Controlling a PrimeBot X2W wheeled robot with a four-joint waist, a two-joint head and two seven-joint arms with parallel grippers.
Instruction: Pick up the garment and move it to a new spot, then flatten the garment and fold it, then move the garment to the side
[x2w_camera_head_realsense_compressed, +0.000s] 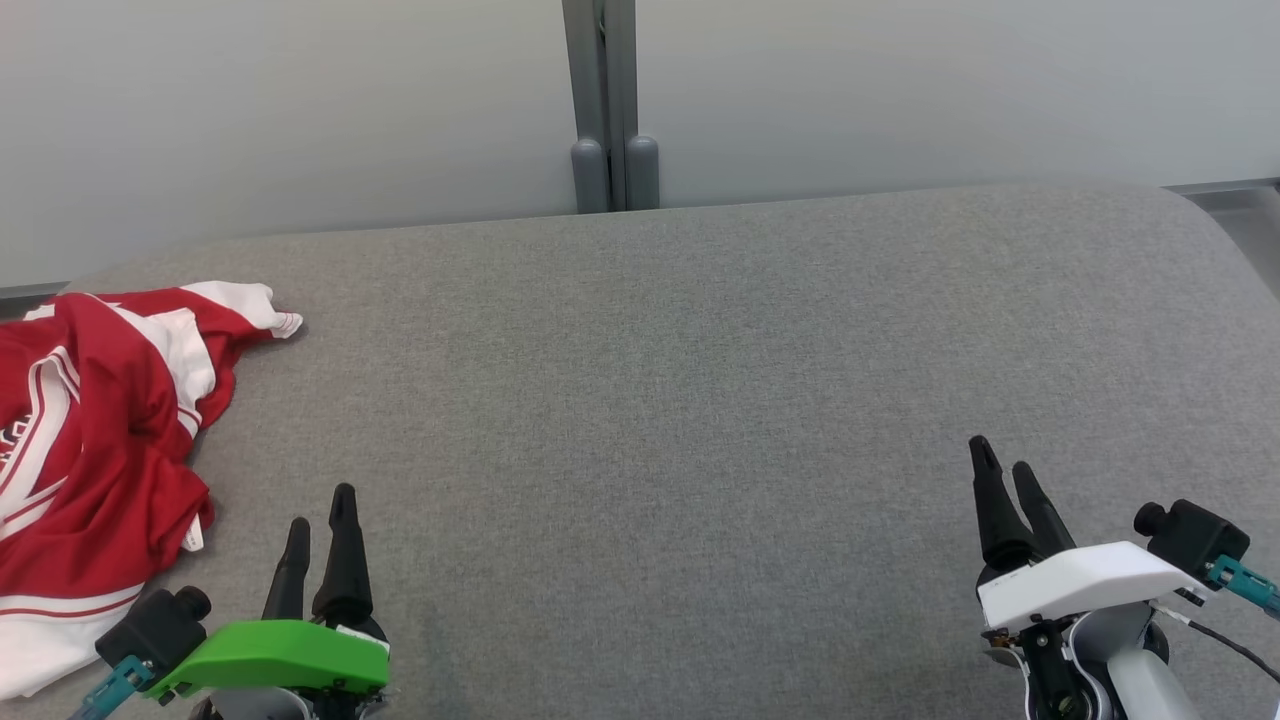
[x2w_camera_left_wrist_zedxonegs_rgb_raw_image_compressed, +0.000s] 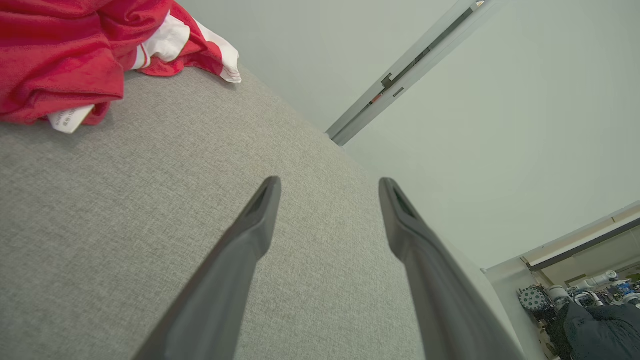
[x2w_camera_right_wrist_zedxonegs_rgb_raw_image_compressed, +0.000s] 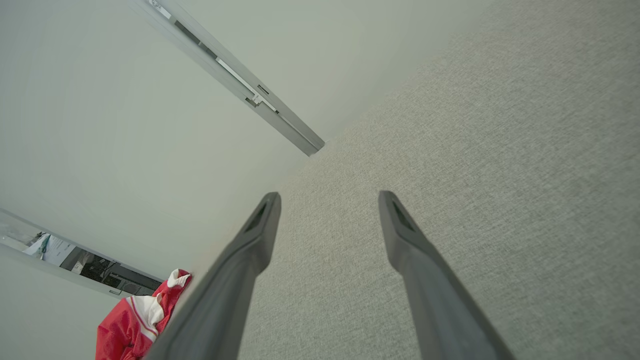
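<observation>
A red and white garment (x2w_camera_head_realsense_compressed: 90, 440) lies crumpled at the far left of the grey fabric surface (x2w_camera_head_realsense_compressed: 680, 400), partly cut off by the head view's edge. It also fills the top left of the left wrist view as the garment (x2w_camera_left_wrist_zedxonegs_rgb_raw_image_compressed: 65, 45), and shows small at the lower left of the right wrist view as the garment (x2w_camera_right_wrist_zedxonegs_rgb_raw_image_compressed: 135, 320). My left gripper (x2w_camera_head_realsense_compressed: 322, 520) stands open and empty just right of the cloth, not touching it. My right gripper (x2w_camera_head_realsense_compressed: 1003, 470) is open and empty far off at the lower right.
A pale wall with a grey vertical post (x2w_camera_head_realsense_compressed: 607, 100) runs behind the surface. The surface's rounded right corner (x2w_camera_head_realsense_compressed: 1215, 230) drops off near the head view's edge. Bare grey fabric spreads between the two grippers.
</observation>
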